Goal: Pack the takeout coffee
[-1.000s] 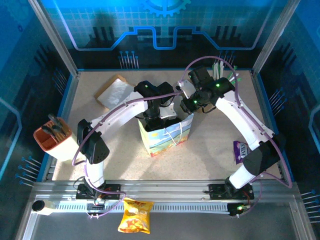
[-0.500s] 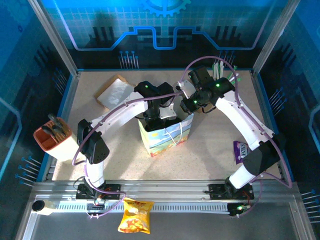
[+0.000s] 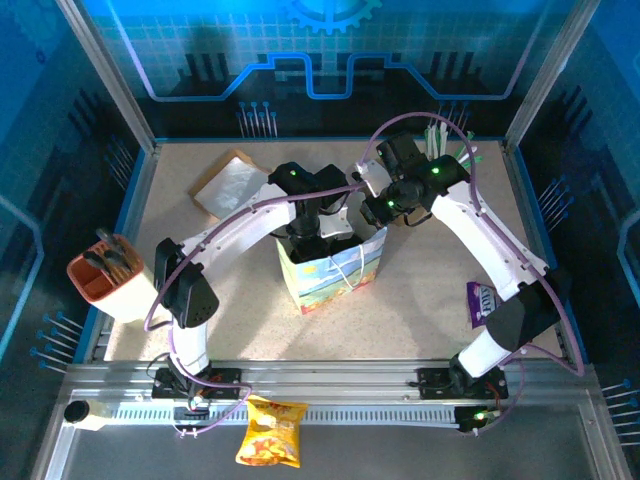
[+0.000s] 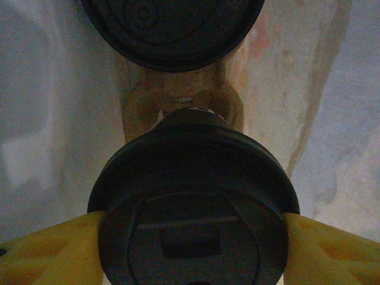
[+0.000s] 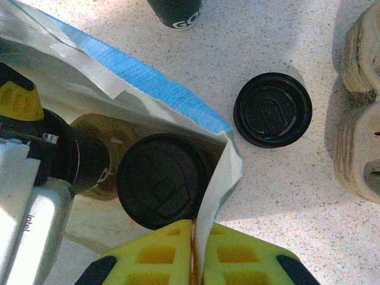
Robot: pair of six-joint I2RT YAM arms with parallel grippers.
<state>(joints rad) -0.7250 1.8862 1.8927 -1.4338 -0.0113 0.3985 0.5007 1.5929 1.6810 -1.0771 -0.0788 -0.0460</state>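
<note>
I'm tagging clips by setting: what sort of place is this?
Probably a robot test cell staged for takeout packing: aluminium frame around a speckled table, blue printed backdrop, paper bag holding a lidded coffee cup.

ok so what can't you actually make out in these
Top view: inside of the paper bag, hidden by the left arm.
Left wrist view: wall of the takeout coffee, hidden under its own lid; a second lid, cut by the top edge.
Right wrist view: a dark cup, cut by the top edge, print unreadable beyond "GO".
</note>
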